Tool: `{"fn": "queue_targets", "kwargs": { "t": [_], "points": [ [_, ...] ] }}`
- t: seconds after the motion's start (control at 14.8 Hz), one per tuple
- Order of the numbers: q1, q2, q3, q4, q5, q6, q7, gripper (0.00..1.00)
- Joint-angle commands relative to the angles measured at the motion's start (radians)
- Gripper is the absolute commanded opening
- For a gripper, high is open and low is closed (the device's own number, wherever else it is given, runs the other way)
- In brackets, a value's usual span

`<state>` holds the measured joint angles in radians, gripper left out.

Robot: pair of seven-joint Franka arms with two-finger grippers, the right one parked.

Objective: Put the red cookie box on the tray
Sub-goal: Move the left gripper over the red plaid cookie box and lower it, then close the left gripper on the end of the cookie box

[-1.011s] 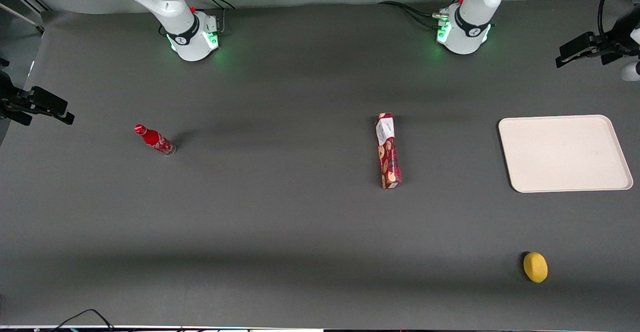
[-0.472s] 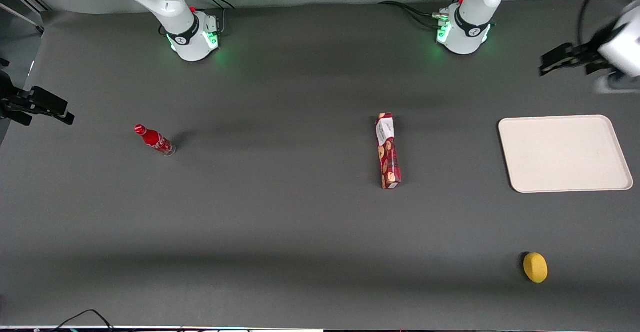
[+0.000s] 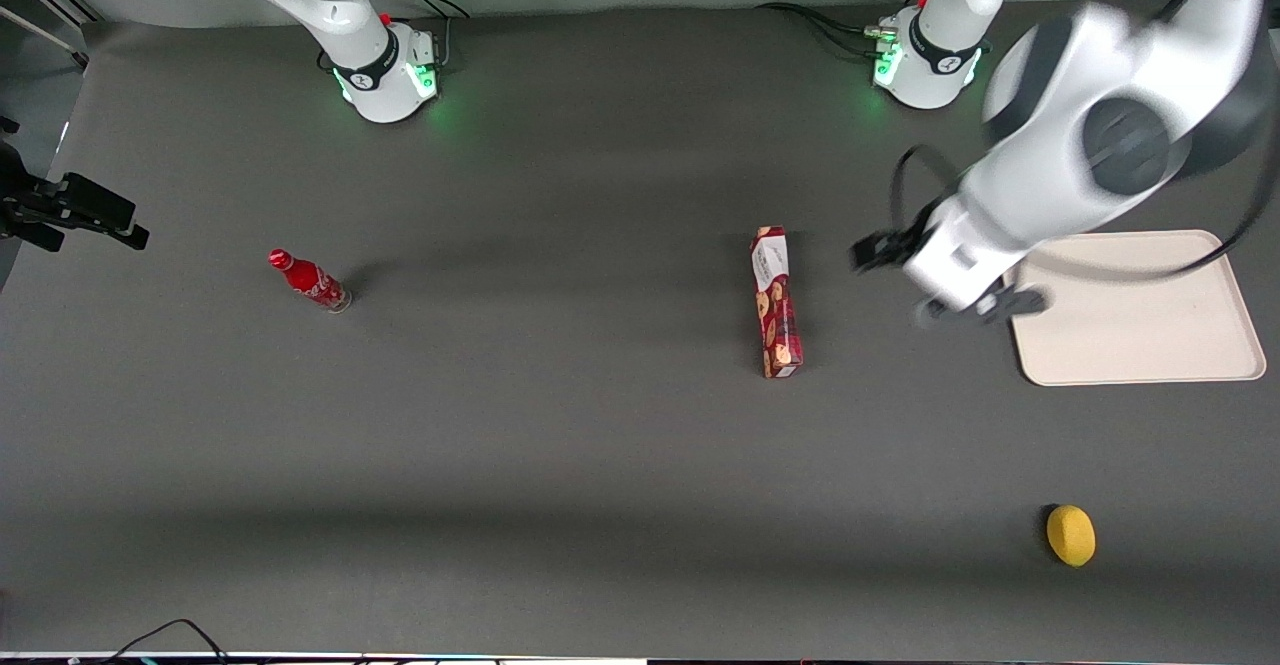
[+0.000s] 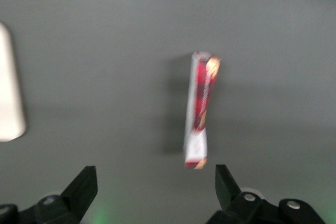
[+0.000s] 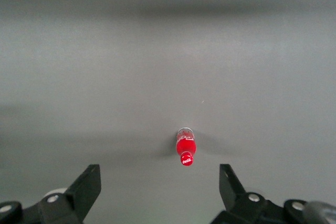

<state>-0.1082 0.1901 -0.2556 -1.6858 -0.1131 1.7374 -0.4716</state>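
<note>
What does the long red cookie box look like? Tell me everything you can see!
The red cookie box is a long, narrow, dark-red carton with cookie pictures and a white label at the end farther from the front camera. It lies flat on the dark table, beside the tray but not on it. Nothing touches it. The open gripper hovers between box and tray.

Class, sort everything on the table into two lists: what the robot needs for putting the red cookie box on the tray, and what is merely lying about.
Needed for the job:
red cookie box, lying flat on the table
tray
gripper, open, above the table between box and tray

Lying about:
red bottle, toward the parked arm's end
yellow lemon, nearer the front camera than the tray
</note>
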Motion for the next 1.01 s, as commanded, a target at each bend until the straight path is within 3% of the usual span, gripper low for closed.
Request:
{"fn": "queue_targets", "kwargs": {
  "t": [0.0,0.13,0.34,0.61,0.67,0.81,0.88,0.94],
  "points": [
    [-0.01,0.185,-0.06,0.005,-0.002,0.221,-0.122,1.0],
    [-0.034,0.271,-0.062,-0.003,0.015,0.353,-0.136,1.0],
    [-0.065,0.389,-0.063,-0.012,0.125,0.482,-0.202,1.0],
    [-0.088,0.46,-0.071,-0.044,0.207,0.525,-0.205,1.0],
    [-0.091,0.462,-0.074,-0.069,0.228,0.54,-0.206,0.91],
    [-0.088,0.454,-0.076,-0.097,0.228,0.525,-0.21,0.16],
    [-0.088,0.454,-0.079,-0.103,0.224,0.524,-0.213,0.0],
    [-0.085,0.454,-0.082,-0.103,0.219,0.525,-0.213,0.0]
  ]
}}
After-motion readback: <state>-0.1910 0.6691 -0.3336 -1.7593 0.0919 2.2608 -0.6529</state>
